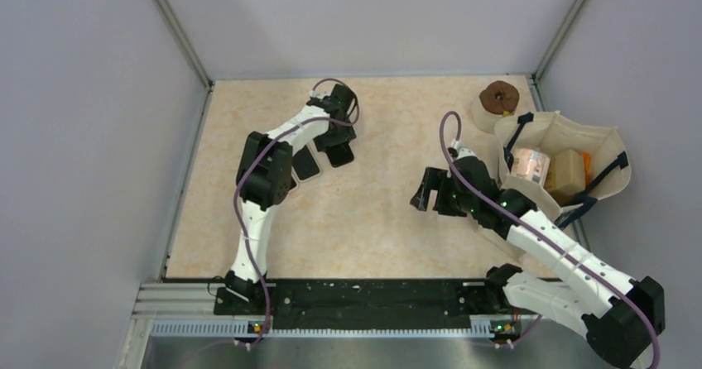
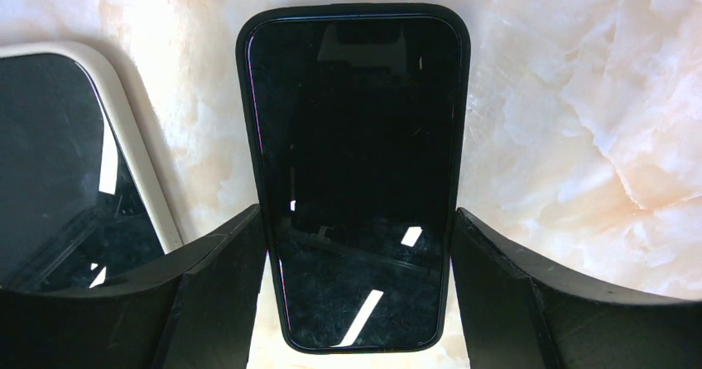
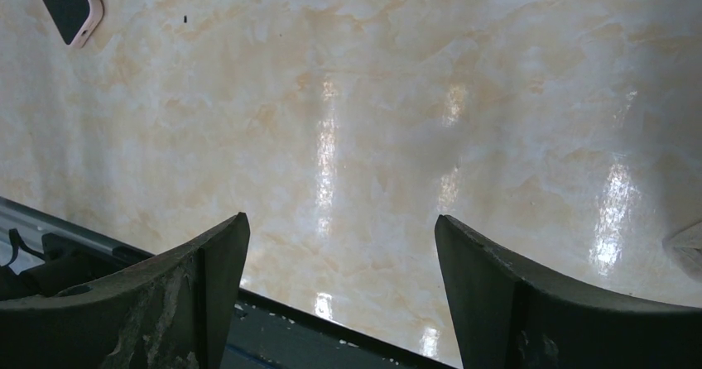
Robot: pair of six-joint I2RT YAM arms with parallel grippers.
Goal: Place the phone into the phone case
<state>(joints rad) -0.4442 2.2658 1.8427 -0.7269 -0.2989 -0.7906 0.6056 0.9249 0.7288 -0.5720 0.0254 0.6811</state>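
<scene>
- Black glass slab = phone (image 2: pixel 356 179), flat on the table (image 2: pixel 579 137), screen up, lying lengthwise between the left gripper (image 2: pixel 359 212) fingers (image 2: pixel 223 253).
- L fingers are spread and straddle the phone's long edges. Tips sit against each edge, and pale table shows between finger and phone nearer the palm. Phone is clamped.
- Cream-rimmed item just outboard of the L-hand finger is prob the phone case (image 2: pixel 66 162). Inside looks dark and glossy, so I can't tell if it's empty.
- Handling, my read: phone is rigid, thin, moderate wt. Glass face is slick and scratch-prone, so keep the pads off it. Side rails are the only real purchase.
- Grip pt: pinch across the width on the long edges. Fingers now bracket the end nearest the palm, so most of the length sticks out past the tips and the far end will likely droop or pivot. Better to shift twd mid-length.
- It lies flat w/ no gap under it, so the tips need to drop right to the surface or the pads may ride up over the rim.
- Case prob softer and lighter, and may skate when the phone is pressed in.
- Right gripper (image 3: pixel 341 220): fingers wide apart w/ only bare table between them. Free to pin the case.
</scene>
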